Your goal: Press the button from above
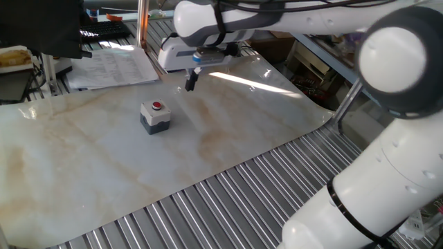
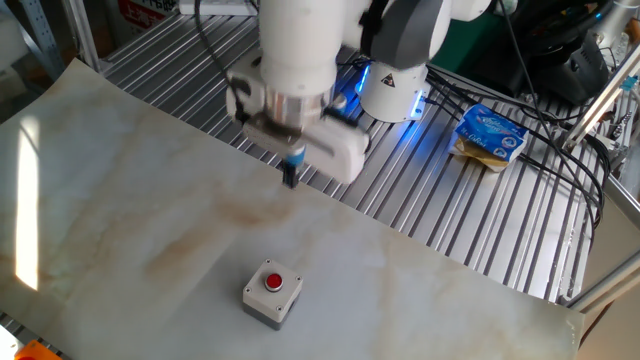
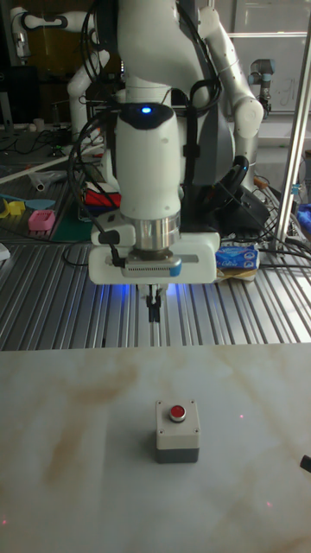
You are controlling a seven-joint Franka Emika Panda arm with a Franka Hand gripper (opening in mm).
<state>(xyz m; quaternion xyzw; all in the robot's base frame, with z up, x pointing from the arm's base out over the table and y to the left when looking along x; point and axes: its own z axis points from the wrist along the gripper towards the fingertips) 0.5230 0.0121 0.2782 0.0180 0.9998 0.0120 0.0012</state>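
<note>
End effector (image 2: 290, 180) over mat's far edge, fingers shut, button (image 2: 272, 293) well apart, bare mat (image 2: 150, 200) between.

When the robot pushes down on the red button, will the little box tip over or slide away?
Probably not. The button box looks squat, with a flat dark base resting squarely on the marble-patterned tabletop, so a straight downward push should keep it steady. The tabletop looks smooth, so an off-centre push from the gripper might make it slide.
</note>
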